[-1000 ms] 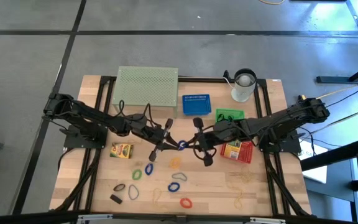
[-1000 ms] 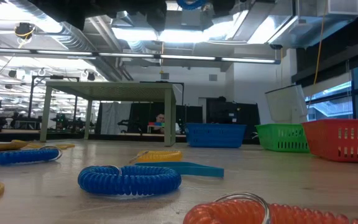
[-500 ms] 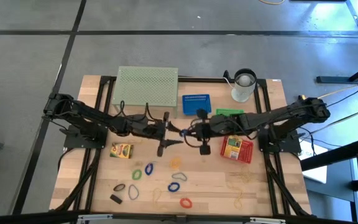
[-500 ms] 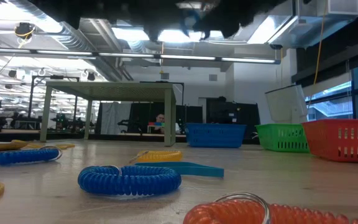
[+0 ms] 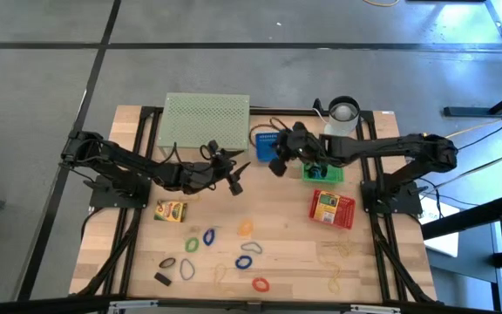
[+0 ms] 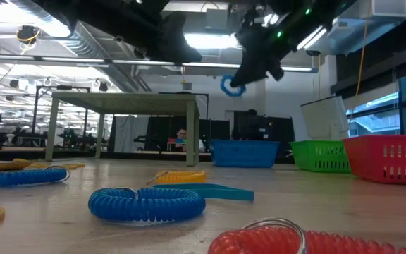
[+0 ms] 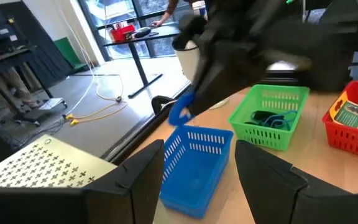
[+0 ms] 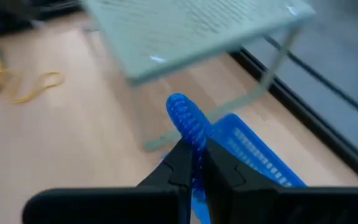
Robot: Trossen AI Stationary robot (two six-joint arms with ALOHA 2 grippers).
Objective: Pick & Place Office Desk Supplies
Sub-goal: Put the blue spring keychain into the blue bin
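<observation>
The blue coil band (image 8: 186,121), pinched tight in my right gripper (image 8: 194,163) near the tabletop's far edge, hangs above the blue basket (image 5: 273,145); I'd centre it before releasing, left gripper (image 7: 194,180) half open beside.

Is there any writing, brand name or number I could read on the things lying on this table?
None can be read.
Small yellow-green card box on the bare table: printed colours, too small to read.
Second card box inside the red basket: dark lettering on its label, too blurred to read.
Blue basket, green basket and mesh stand: no text visible.
</observation>
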